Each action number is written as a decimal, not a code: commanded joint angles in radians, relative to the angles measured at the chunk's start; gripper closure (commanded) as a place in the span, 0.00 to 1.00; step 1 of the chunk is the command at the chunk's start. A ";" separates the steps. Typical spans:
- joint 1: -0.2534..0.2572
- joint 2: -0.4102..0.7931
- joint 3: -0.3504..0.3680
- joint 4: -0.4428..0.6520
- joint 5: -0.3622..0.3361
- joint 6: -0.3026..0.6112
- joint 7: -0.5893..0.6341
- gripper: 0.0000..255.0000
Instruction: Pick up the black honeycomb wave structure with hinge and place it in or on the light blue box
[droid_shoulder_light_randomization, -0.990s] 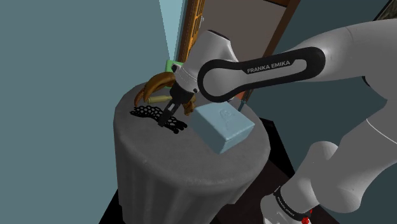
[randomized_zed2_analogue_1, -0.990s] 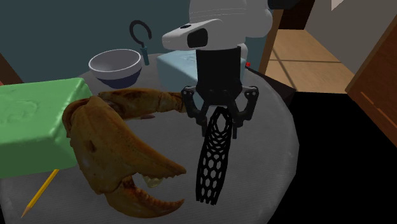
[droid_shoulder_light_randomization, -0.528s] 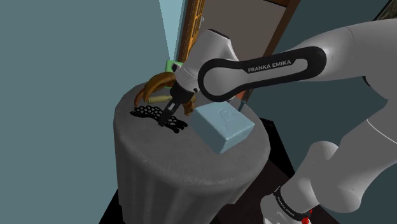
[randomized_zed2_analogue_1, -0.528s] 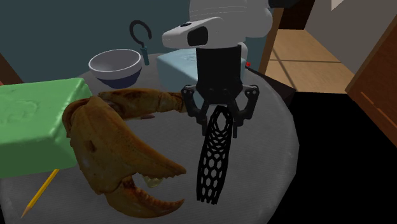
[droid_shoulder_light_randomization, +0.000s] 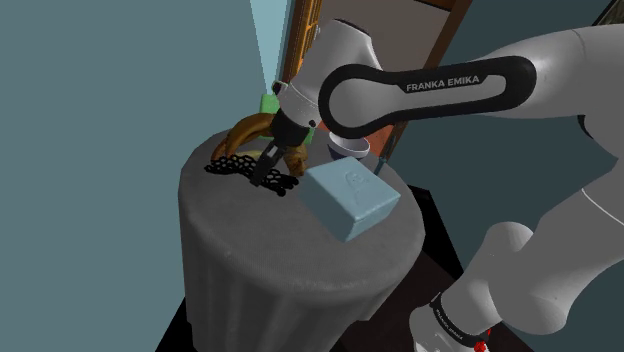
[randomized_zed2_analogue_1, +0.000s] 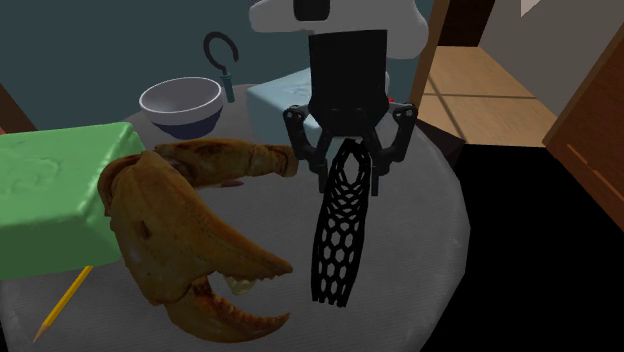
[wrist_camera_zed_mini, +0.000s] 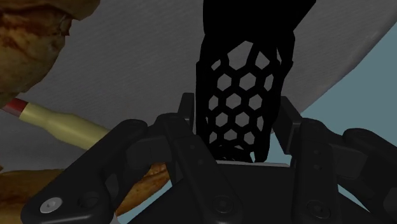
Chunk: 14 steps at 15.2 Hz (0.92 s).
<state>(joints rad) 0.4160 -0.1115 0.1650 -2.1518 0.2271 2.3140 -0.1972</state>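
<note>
Over the round grey surface (droid_shoulder_light_randomization: 262, 235), the gripper (randomized_zed2_analogue_1: 349, 178) is clamped on one end of the black honeycomb wave structure (randomized_zed2_analogue_1: 338, 240), which slants down beside the brown crab claw (randomized_zed2_analogue_1: 185, 235). The grasp looks made and the lift partly done; whether the far end is clear of the surface is hard to tell. Carrying it to the nearby light blue box (droid_shoulder_light_randomization: 350, 200) and releasing it remain.

Crab claw (randomized_zed2_analogue_1: 185, 235) beside lattice (randomized_zed2_analogue_1: 338, 240), bowl (randomized_zed2_analogue_1: 182, 118) beside box (randomized_zed2_analogue_1: 278, 105)
</note>
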 joint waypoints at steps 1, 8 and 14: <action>-0.002 -0.008 -0.002 0.021 -0.003 -0.029 0.003 1.00; -0.005 -0.029 -0.005 0.093 -0.013 -0.121 0.019 1.00; -0.008 -0.039 -0.008 0.162 -0.021 -0.200 0.033 1.00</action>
<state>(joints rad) 0.4089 -0.1474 0.1582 -2.0020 0.2071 2.1300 -0.1659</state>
